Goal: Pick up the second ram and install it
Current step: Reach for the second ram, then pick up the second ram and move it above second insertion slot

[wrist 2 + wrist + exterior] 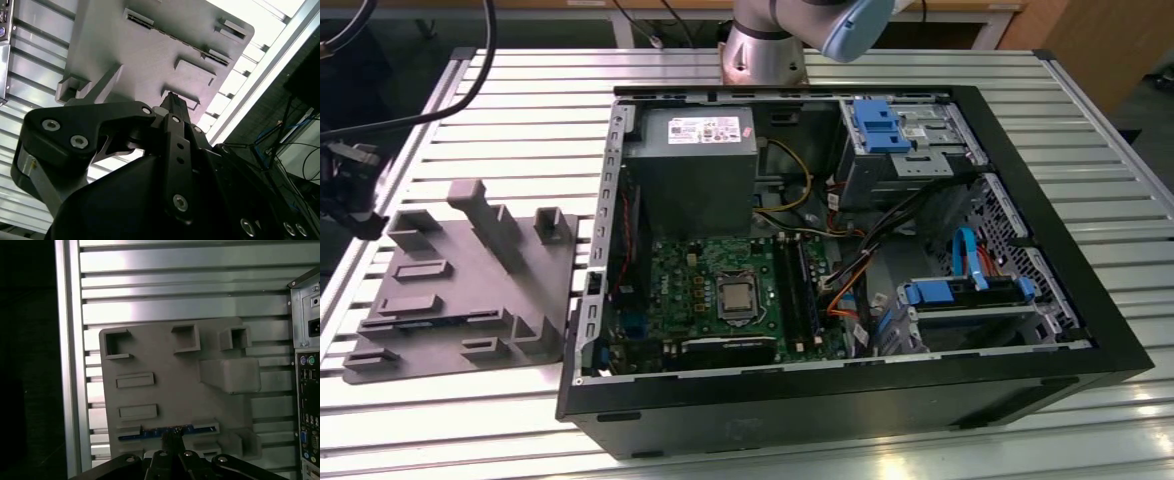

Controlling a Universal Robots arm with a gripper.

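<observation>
The second ram stands on edge in a slot of the grey holder tray, showing as a thin blue-green strip. In the exterior view the ram is a bluish line near the tray's front edge. My gripper hangs above the tray, its dark fingers off to one side of the ram and apart from it. The gripper looks shut, with nothing held between the fingertips. The tray lies below the gripper in the second wrist view.
An open black computer case lies to the exterior view's right of the tray, with the green motherboard, its long black slots, a grey power supply and cables inside. Everything rests on a slatted metal table. The case's rear ports border the tray.
</observation>
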